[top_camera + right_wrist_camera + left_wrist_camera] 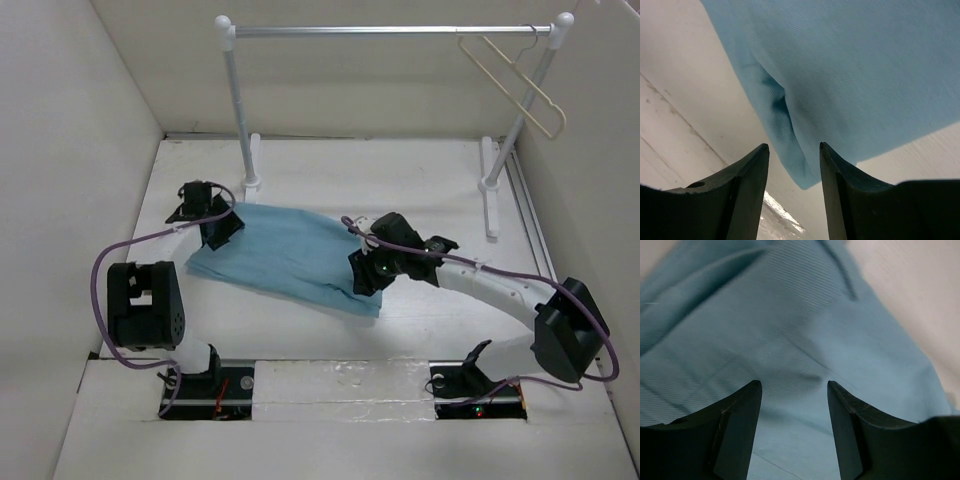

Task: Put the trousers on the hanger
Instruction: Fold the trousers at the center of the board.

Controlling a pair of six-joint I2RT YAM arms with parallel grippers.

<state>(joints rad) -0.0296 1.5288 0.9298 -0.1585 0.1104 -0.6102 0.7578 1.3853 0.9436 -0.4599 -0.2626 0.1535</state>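
Note:
The sky-blue trousers [290,255] lie folded and flat on the white table between the two arms. The beige hanger [512,82] hangs by its hook on the rail at the back right, far from both grippers. My left gripper [222,228] is open over the trousers' left end; the left wrist view shows only blue cloth [790,330] between its jaws [794,390]. My right gripper [365,272] is open at the trousers' right end, and its wrist view shows the cloth's near corner [805,175] between the fingertips [792,150].
A metal clothes rail [390,31] on white posts stands across the back of the table, with its feet [489,185] on the tabletop. White walls [70,120] close in the left, right and back sides.

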